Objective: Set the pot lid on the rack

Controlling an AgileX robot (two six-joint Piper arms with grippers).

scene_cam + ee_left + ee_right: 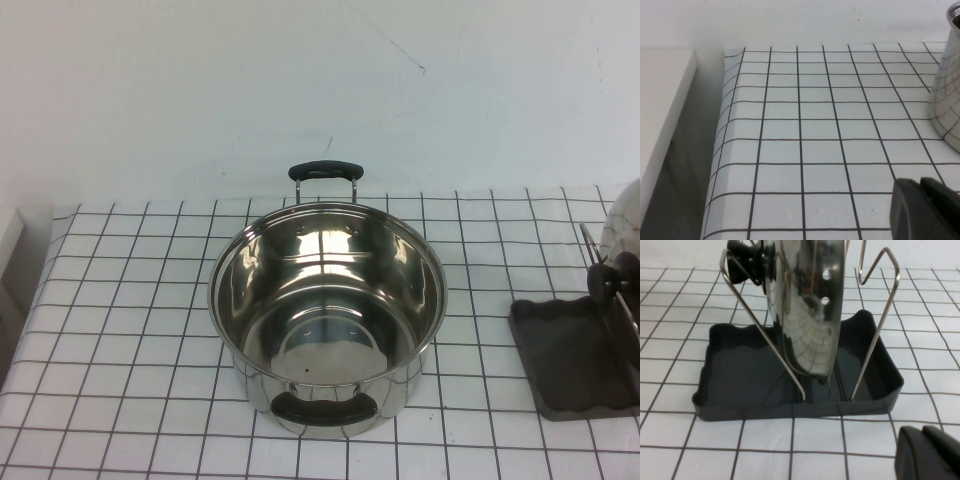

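The pot lid [807,305] stands on edge in the rack [740,370], held between the rack's wire prongs [880,315], with its black knob [747,262] facing sideways. In the high view the pot lid [625,225] and the rack [570,350] sit at the table's right edge. My right gripper [921,432] is shut and empty, low over the cloth a short way in front of the rack and clear of it. My left gripper [920,184] is shut and empty over the checked cloth, to the left of the pot [947,100]. Neither arm shows in the high view.
The deep steel pot [327,300] with two black handles stands uncovered mid-table. The checked cloth [120,330] covers the table, and its left edge drops off beside a white ledge [665,110]. A white wall runs behind.
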